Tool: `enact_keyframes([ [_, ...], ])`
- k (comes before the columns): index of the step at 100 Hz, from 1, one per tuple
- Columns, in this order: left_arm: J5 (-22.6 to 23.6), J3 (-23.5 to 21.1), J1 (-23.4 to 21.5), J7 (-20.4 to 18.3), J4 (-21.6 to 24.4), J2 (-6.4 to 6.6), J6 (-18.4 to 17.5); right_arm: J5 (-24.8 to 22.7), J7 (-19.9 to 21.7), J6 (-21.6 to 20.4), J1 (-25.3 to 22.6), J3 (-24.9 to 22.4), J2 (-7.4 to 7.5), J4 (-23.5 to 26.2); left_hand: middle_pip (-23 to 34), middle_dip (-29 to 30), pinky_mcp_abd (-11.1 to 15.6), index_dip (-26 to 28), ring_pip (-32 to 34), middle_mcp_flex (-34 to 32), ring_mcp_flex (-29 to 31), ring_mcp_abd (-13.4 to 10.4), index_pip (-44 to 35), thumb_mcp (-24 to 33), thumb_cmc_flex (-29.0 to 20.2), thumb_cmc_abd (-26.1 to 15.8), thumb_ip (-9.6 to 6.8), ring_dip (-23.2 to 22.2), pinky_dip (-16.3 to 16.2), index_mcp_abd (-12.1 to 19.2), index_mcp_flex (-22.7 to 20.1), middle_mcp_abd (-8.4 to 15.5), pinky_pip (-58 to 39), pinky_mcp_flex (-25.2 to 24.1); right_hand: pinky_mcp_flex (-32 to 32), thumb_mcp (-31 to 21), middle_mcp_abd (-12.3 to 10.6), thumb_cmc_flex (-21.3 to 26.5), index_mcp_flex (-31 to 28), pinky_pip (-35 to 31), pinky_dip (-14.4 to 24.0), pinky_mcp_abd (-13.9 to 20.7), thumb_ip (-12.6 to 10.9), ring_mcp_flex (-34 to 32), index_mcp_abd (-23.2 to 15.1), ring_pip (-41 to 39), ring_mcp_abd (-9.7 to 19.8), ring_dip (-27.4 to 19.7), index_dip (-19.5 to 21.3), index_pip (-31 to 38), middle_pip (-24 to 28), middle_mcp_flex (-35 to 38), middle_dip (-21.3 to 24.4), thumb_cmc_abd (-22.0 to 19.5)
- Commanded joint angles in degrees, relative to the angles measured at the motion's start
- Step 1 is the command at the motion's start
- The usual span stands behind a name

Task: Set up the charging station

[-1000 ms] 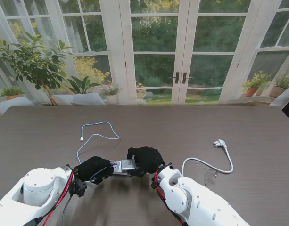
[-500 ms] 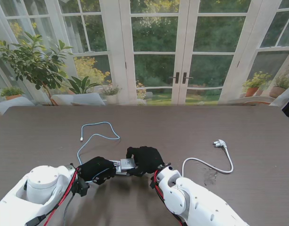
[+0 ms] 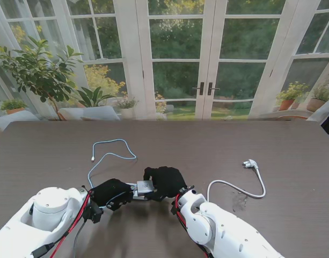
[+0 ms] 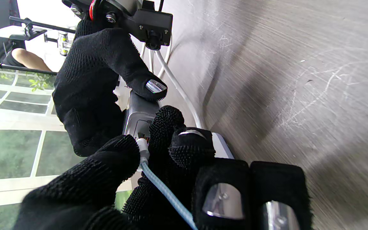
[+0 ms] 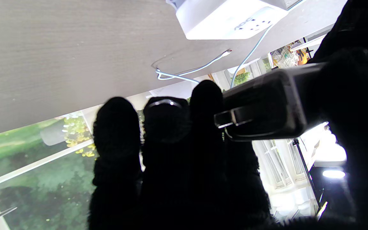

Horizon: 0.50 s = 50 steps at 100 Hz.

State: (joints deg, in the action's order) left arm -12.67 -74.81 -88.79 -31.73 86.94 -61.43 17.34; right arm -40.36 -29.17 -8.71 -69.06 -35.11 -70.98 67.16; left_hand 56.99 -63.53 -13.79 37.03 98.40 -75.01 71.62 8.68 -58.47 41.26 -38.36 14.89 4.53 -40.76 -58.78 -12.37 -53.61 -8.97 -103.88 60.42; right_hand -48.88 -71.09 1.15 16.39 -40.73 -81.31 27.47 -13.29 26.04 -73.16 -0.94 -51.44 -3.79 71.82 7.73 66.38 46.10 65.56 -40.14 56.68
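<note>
so going left to right across the dark brown wood-grain bench (image 3: 250, 140): the light blue braided charging cable (image 3: 108, 155) loops out on the far-left part of the bench, its free connector end lying loose there, and the other end runs back toward me into the left hand (image 3: 109, 193). That black-gloved hand is pinched tight around the cable's white plug (image 4: 143, 150), thumb and forefinger closed right behind the tip. In the left wrist view the plug tip sits right at the port on the end face of the silver-grey rectangular charger block (image 3: 145, 187), touching or just about in, can't tell which

Next over, the black-gloved right hand (image 3: 165, 182) is wrapped around that same block, fingers curled over it and thumb pressing on its side, so it's gripping it firmly. Both hands meet at the near middle of the bench, and the block looks lifted a bit off the surface. A white power strip (image 5: 227, 16) lies flat on the bench beneath them

Further right, a white mains cord (image 3: 236, 187) curves away to a white plug (image 3: 250, 163) lying well apart from everything else
</note>
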Motion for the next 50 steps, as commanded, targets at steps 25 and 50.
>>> enact_keyframes([
  [25,0.7,0.4,0.5,-1.2,-0.2,-0.10,0.6,-0.5,0.8,-0.8,-0.1,0.2,-0.12,0.3,4.9,0.5,4.6,0.7,6.6,-3.1,1.2,-2.7,-4.7,4.3,-4.6,1.9,0.09,-1.2,-1.0,-7.7,-5.8,-6.6,-16.1,3.2,-0.3,-9.6,-0.8,8.5,-8.9,-1.0,0.7,1.0,-4.6,-2.0,-12.8,-0.7,0.1,-38.6,5.7,10.9,1.0,2.4,-0.4,-8.2],
  [50,1.0,0.9,1.2,-2.5,-0.8,0.20,0.5,-0.5,0.9,-0.9,0.0,0.3,-0.13,0.2,5.0,0.6,4.9,0.8,6.6,-3.1,1.2,-3.0,-4.4,4.2,-4.6,1.8,0.06,-1.2,-0.9,-7.5,-5.7,-6.5,-16.1,3.3,-0.3,-9.6,-0.9,8.5,-8.8,-1.0,0.7,1.0,-4.7,-2.0,-12.8,-0.7,0.2,-38.6,5.6,10.9,1.0,2.4,-0.4,-8.2],
])
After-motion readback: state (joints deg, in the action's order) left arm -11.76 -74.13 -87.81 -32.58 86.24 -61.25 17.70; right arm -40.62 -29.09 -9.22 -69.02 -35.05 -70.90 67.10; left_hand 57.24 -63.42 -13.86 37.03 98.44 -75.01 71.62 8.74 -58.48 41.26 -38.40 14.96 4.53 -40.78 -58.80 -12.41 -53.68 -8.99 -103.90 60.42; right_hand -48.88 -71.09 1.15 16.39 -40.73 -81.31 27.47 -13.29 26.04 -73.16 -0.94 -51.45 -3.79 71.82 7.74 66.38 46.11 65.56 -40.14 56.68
